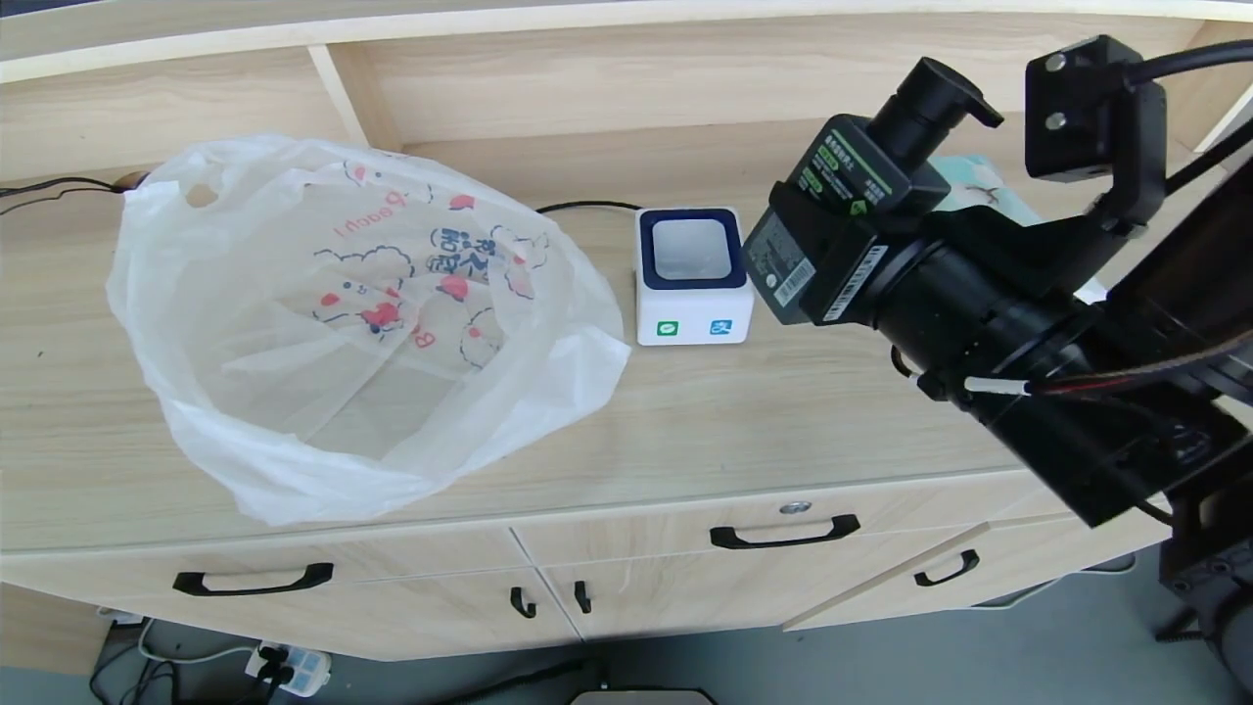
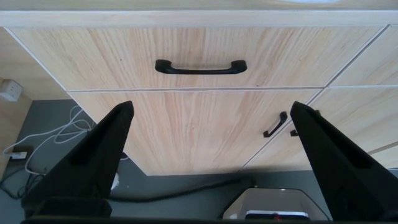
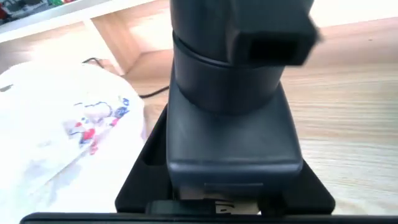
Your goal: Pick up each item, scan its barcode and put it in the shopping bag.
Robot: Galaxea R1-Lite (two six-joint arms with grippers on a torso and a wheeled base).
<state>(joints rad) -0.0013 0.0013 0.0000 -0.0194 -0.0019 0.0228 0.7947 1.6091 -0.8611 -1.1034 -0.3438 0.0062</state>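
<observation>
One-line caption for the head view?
Right hand holds a black bottle near the scanner, open shopping bag at left.

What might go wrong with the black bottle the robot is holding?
1. The black bottle could slip from the right gripper and hit the scanner or the counter.
2. Its barcode label may not face the scanner's window, so the scan may fail.
3. The shopping bag is floppy; the bottle might catch its rim.

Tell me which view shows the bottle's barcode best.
Head view: the bottle shows side-on, its barcode turned to the camera. Right wrist view has the bottle's cap and dark body up close, with the label nearly hidden. Left wrist view faces the drawers.
</observation>
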